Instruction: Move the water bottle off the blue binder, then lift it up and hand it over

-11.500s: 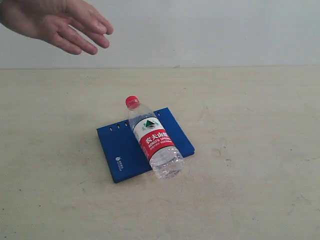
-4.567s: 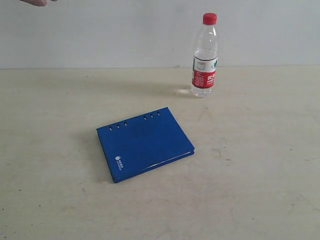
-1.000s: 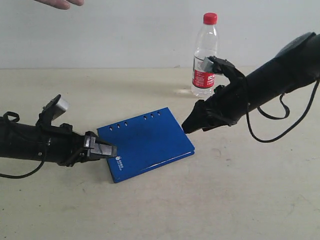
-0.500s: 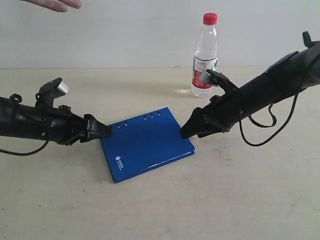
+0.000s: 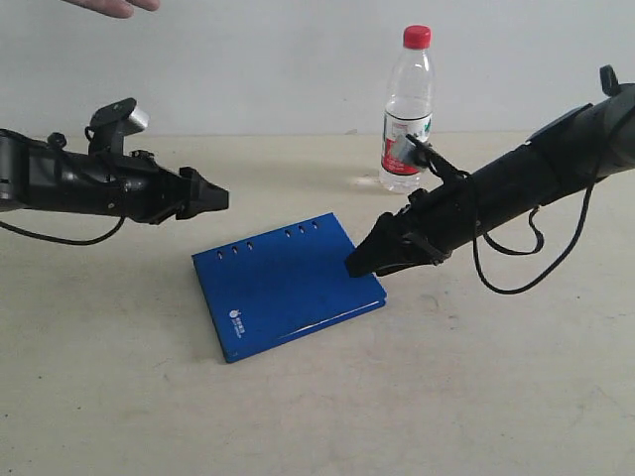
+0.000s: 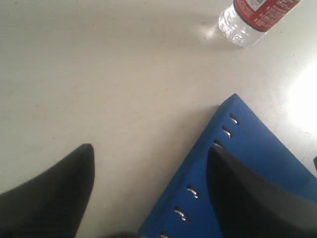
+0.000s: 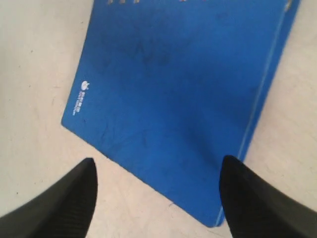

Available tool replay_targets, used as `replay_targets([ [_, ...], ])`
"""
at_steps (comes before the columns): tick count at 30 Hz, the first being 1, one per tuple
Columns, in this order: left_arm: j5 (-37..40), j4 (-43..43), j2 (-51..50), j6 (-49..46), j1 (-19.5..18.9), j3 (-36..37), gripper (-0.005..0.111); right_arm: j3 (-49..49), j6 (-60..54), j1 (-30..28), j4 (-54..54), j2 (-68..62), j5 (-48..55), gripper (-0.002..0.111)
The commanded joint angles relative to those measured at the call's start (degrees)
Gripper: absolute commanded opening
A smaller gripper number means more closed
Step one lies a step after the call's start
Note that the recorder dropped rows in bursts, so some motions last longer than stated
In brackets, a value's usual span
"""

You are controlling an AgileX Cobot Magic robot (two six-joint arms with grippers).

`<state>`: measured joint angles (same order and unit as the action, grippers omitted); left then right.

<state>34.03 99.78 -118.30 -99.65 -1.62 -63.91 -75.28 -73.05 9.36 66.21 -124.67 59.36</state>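
Note:
The water bottle, clear with a red cap and red-and-white label, stands upright on the table behind the blue binder; its base also shows in the left wrist view. The binder lies flat and closed, bare on top, seen too as the binder and the binder. My left gripper hangs open in the air above the binder's far left corner, holding nothing. My right gripper is open and low at the binder's right edge, with nothing between its fingers.
A person's hand shows at the top left edge of the exterior view. The beige table meets a pale wall behind the bottle. The right arm's cable hangs in a loop below it.
My left gripper moved back from the binder's left edge and now hangs behind that corner. My right gripper dropped slightly toward the binder's right edge. The bottle, earlier lying on the binder, now stands upright behind it; the binder did not move.

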Motion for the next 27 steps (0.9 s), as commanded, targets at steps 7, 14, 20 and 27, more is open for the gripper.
replay_targets([
  [7,9.08,-2.62,-4.75,2.46,0.33,-0.49,0.061,-3.59,-2.71,-0.33,0.74,1.07,4.43,0.062],
  [14,14.34,-14.43,-4.87,15.47,1.17,-0.49,0.061,-6.62,-0.36,-0.33,0.74,7.77,6.89,0.062],
  [20,27.68,-23.95,-4.87,22.28,2.91,-0.15,0.061,-6.62,7.62,-0.33,-0.76,11.71,10.47,0.062],
  [27,35.93,-24.90,-4.87,19.04,7.61,1.59,0.061,-3.53,17.74,2.04,-17.09,12.00,10.60,0.062],
])
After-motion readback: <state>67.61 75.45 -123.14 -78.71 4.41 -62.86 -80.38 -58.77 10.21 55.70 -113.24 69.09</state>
